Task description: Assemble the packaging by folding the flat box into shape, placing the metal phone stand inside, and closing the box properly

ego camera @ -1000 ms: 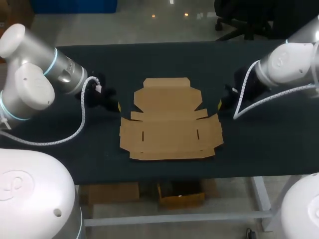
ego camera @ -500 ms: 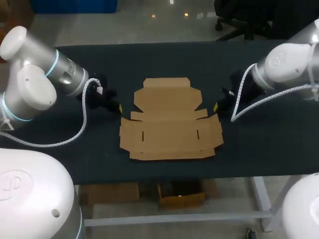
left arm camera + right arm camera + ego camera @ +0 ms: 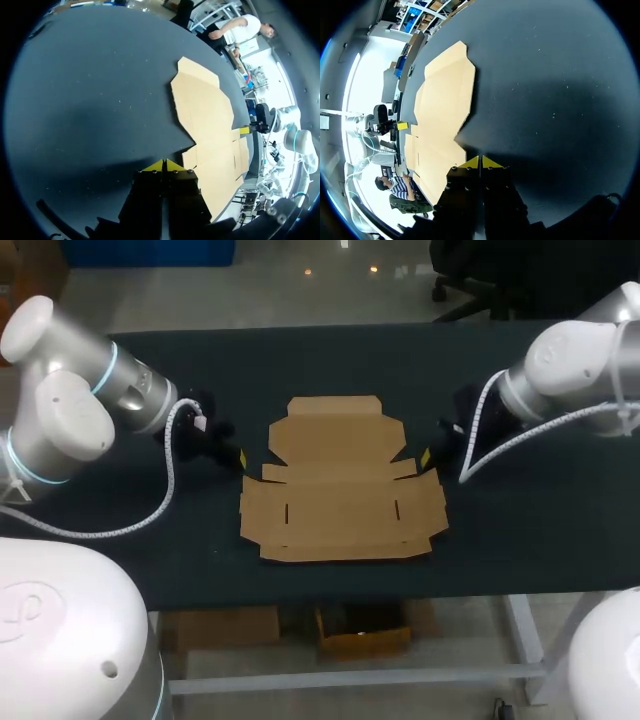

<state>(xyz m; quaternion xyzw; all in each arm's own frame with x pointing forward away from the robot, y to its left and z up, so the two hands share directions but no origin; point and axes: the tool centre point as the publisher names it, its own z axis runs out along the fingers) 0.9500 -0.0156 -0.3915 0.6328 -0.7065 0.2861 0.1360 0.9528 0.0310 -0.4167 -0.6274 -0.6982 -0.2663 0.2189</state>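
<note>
Barely started: left gripper (image 3: 238, 456) and right gripper (image 3: 425, 457) pinched shut on nothing, flat box (image 3: 340, 492) unfolded.
You have each claw just beside the box's side notches; it lies in the middle of the table (image 3: 530, 530), matte brown cardboard, creased, slotted, flaps splayed on the dark surface. Folding, loading, closing all remain; no metal phone stand shows.

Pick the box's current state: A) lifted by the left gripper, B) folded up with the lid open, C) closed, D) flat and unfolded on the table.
D: the cardboard box lies flat and unfolded on the table; the left gripper and right gripper sit at its sides, holding nothing.
</note>
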